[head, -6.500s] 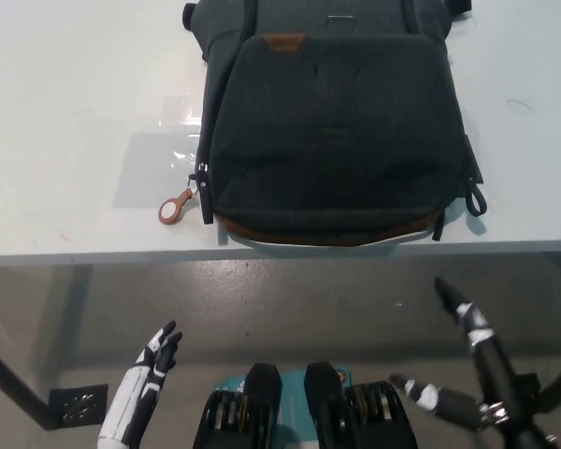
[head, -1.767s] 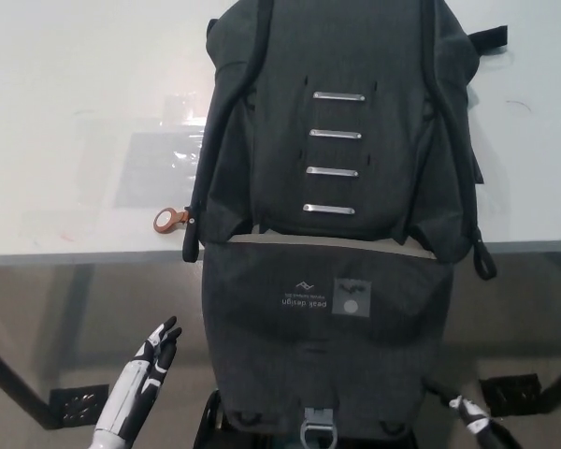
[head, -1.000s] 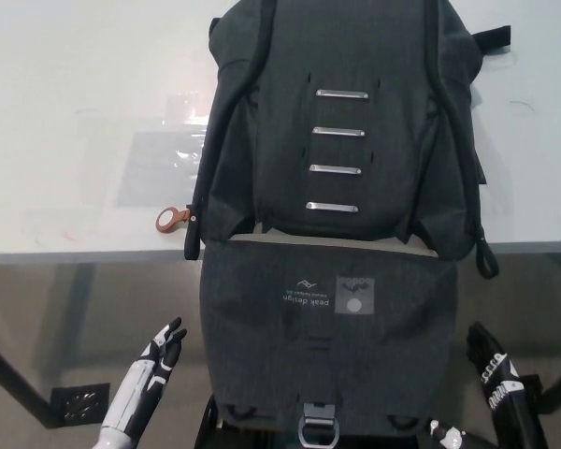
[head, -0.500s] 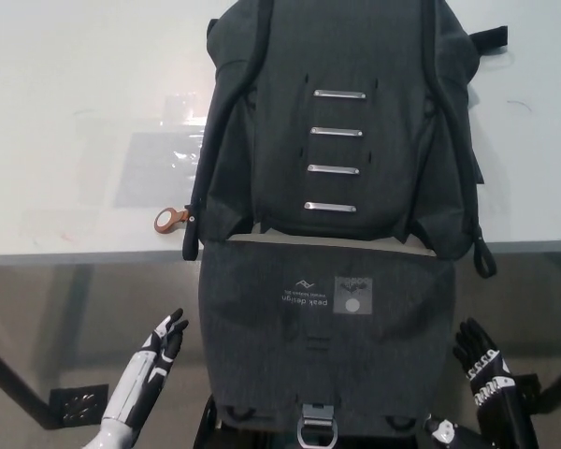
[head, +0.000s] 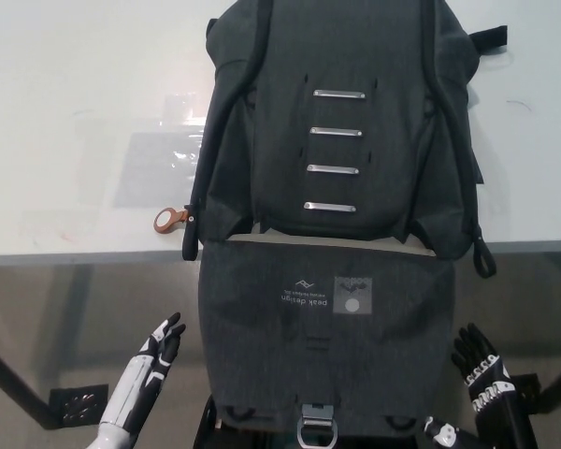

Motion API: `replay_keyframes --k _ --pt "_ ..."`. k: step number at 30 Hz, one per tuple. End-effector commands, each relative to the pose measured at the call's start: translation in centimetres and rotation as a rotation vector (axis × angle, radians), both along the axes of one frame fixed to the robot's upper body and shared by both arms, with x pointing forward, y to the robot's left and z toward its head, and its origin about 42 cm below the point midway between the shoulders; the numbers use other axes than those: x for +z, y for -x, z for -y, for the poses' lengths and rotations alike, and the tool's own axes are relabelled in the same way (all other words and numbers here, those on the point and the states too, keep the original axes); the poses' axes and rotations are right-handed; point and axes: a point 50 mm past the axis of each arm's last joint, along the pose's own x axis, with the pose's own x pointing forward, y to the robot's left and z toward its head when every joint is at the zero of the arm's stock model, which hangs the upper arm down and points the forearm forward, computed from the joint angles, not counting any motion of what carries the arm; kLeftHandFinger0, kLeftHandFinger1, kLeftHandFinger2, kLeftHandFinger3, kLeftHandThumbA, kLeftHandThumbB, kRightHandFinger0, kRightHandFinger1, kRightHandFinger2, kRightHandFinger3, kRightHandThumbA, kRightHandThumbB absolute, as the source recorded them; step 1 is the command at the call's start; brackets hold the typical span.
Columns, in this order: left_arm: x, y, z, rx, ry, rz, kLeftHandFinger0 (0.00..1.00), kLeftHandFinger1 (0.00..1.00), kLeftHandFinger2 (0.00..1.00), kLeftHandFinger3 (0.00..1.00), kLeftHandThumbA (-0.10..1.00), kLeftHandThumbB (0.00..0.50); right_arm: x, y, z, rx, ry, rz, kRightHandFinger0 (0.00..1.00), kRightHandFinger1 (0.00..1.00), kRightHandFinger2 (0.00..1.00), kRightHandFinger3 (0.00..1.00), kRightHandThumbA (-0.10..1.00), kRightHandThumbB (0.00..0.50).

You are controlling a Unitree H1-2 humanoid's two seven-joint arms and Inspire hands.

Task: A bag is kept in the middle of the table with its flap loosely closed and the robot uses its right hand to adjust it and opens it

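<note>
The bag [head: 337, 122] lies mid-table, its flap [head: 323, 341] now thrown open and hanging over the near edge, so opening looks done; the right hand [head: 481, 374] has let go, fingers spread, like the resting left hand [head: 154, 360]

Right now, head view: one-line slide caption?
Dark grey fabric backpack on white table, flap hanging open over edge; both hands low and empty.

Likely a lab or workshop: a plain pale surface [head: 65, 112] on dark metal legs [head: 9, 379], with bare grey concrete floor [head: 93, 318] below its edge.
</note>
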Motion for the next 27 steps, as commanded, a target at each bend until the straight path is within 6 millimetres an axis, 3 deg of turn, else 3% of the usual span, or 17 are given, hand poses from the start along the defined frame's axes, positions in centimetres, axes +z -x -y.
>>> replay_keyframes --k 1,9,20,27 --pt "1.0 -0.2 -0.5 -0.010 -0.007 0.054 1.00 1.00 1.00 1.00 1.00 0.301 0.5 -0.4 -0.3 0.029 -0.008 0.031 1.00 1.00 1.00 1.00 1.00 0.139" --pt "0.9 0.6 -0.6 0.006 -0.012 0.047 1.00 1.00 1.00 1.00 1.00 0.287 0.2 -0.1 -0.6 0.045 0.024 0.025 1.00 1.00 1.00 1.00 1.00 0.136" --pt "1.4 0.0 -0.8 -0.001 -0.022 0.063 1.00 1.00 1.00 1.00 1.00 0.273 0.4 -0.8 -0.9 0.070 0.035 0.037 1.00 1.00 1.00 1.00 1.00 0.098" --pt "1.7 -0.5 -0.8 -0.006 -0.019 0.072 1.00 1.00 1.00 1.00 1.00 0.270 0.7 -1.2 -1.0 0.078 0.045 0.052 1.00 1.00 1.00 1.00 1.00 0.104"
